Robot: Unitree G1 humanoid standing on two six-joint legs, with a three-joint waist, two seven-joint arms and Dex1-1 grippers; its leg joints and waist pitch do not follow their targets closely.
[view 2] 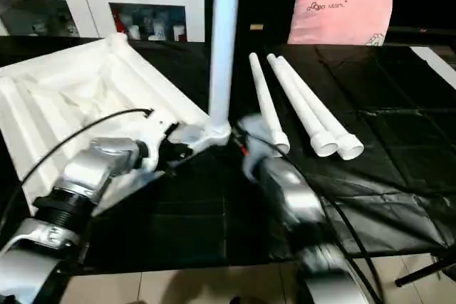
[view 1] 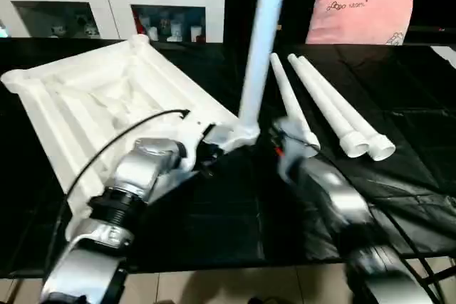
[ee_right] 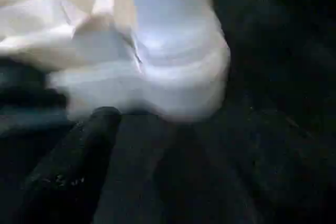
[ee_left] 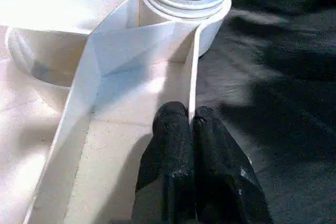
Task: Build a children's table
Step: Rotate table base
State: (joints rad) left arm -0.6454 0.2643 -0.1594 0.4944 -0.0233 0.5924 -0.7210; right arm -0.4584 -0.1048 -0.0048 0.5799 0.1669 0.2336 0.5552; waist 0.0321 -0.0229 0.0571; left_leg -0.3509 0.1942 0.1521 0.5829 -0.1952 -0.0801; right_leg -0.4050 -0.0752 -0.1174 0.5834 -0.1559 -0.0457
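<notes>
The white tabletop (view 1: 85,97) lies underside up on the left of the black surface. One white leg (view 1: 260,48) stands upright in its near-right corner socket (view 1: 246,134). Three more legs (view 1: 324,101) lie side by side to the right. My left gripper (ee_left: 190,124) is shut on the thin rim wall of the tabletop just beside that socket. Blurred in the head views, my right gripper (view 1: 281,137) sits right of the socket, close to the leg's base. It is open, one black finger (ee_right: 89,145) low beside the socket and nothing held.
A pink pillow (view 1: 360,13) leans at the back right. A white glass-door cabinet (view 1: 107,5) stands behind the table. The black cover (view 1: 399,90) ends at the near edge, with pale floor (view 1: 235,286) below. A black cable (view 1: 114,144) arcs over my left forearm.
</notes>
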